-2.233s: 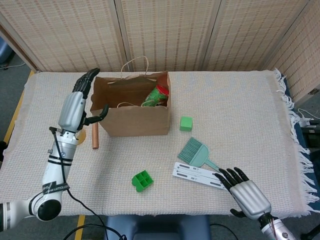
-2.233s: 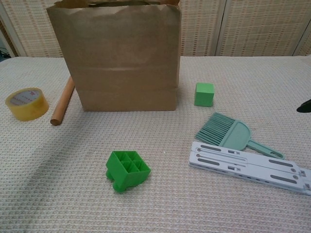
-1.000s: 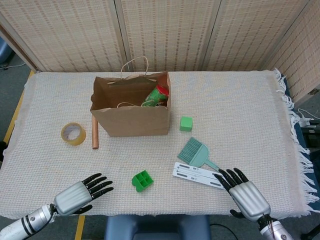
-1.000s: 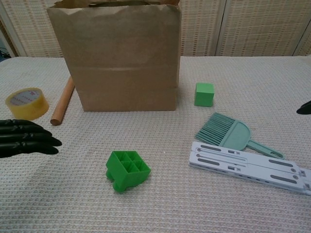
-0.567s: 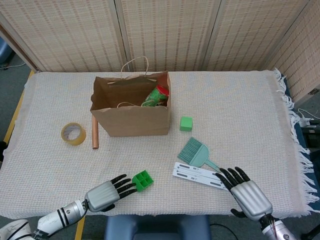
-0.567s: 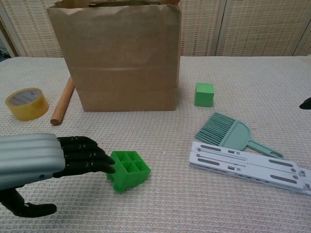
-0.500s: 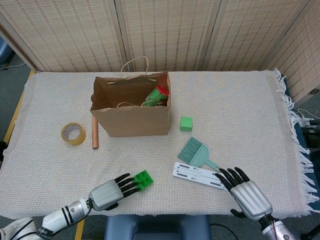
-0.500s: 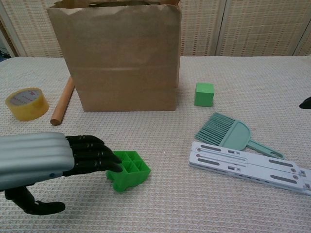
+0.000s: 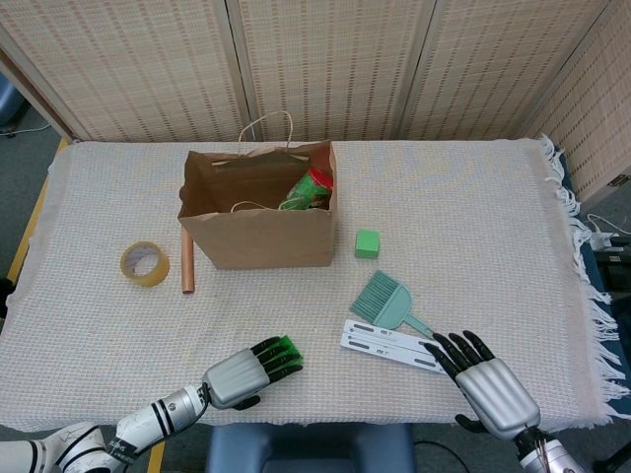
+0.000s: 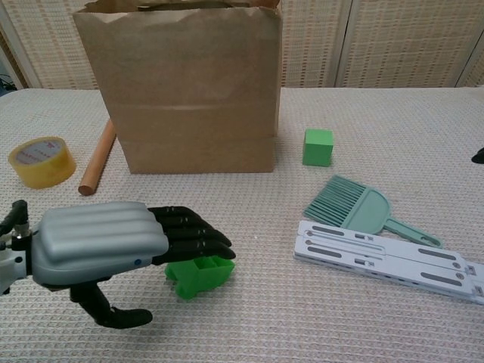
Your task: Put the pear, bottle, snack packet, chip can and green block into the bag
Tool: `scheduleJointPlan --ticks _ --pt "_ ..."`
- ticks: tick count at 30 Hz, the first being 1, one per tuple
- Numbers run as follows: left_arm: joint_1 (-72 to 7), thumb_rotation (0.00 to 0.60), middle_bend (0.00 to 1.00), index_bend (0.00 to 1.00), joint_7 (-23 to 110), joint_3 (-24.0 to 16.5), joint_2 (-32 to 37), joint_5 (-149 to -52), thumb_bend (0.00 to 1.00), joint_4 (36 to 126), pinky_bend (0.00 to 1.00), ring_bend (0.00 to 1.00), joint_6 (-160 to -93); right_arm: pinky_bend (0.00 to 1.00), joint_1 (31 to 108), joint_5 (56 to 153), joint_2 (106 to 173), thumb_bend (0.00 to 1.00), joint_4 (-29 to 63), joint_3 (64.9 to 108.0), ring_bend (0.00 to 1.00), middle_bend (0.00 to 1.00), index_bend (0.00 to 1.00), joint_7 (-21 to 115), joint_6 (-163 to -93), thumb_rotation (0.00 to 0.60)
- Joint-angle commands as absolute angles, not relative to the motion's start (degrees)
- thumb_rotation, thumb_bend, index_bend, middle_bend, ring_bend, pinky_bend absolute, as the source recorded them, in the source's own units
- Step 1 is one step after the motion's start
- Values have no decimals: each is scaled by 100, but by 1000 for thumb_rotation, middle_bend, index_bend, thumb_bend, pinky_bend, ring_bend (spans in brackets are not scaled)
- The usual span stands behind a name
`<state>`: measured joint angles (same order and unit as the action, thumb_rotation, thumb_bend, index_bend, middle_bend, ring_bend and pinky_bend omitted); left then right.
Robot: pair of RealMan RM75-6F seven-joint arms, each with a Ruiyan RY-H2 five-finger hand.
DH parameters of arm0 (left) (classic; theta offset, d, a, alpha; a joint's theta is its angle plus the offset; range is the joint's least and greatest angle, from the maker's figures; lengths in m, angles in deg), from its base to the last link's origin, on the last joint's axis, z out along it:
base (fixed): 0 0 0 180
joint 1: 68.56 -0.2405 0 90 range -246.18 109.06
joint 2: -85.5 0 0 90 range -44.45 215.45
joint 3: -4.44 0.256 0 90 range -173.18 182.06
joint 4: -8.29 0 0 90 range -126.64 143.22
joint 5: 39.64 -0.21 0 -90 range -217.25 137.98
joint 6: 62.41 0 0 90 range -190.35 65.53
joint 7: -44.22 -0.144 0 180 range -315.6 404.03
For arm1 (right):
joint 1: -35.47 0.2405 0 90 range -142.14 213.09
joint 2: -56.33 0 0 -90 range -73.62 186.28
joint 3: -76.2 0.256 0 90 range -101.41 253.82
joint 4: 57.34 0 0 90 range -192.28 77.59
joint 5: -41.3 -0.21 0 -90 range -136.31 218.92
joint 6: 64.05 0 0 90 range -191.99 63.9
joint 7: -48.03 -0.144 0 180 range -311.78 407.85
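Chest view showed our left hand (image 10: 113,246) spread flat over the green block (image 10: 198,274), fingers apart and nothing gripped, seemingly poised to grasp it for the bag (image 10: 189,91).

Staged lab or test room: tabletop (image 9: 473,217) under woven cream cloth, fringe at 3 o'clock; folding wicker screens (image 9: 325,69) at 12 o'clock; cables (image 9: 601,232) on grey floor, yellow floor tape (image 9: 25,251) at 9 o'clock.

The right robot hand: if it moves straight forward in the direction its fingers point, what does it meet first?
Nothing close by: the right robot hand points its fingers over the white slotted bar's near end, high enough to pass well above it.
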<state>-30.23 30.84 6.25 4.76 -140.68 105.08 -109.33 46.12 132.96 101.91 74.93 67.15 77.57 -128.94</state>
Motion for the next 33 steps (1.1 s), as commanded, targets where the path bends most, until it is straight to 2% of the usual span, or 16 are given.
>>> scheduleJointPlan --ticks 1,27,33 --pt "-2944 600 0 0 2991 592 350 -13971 335 10476 32 0 -10869 0 4602 13324 10149 59 7513 6706 0 0 0 7737 -12898 600" --pt "-2592 600 0 0 2959 509 -592 -13240 353 9539 34 0 -10803 0 4603 13354 10012 59 7515 6774 0 0 0 7557 -12824 600" --pt "-2564 600 0 0 3089 500 -691 -13176 392 9391 50 0 -10912 0 4596 13341 10028 58 7527 6794 0 0 0 7583 -12823 600"
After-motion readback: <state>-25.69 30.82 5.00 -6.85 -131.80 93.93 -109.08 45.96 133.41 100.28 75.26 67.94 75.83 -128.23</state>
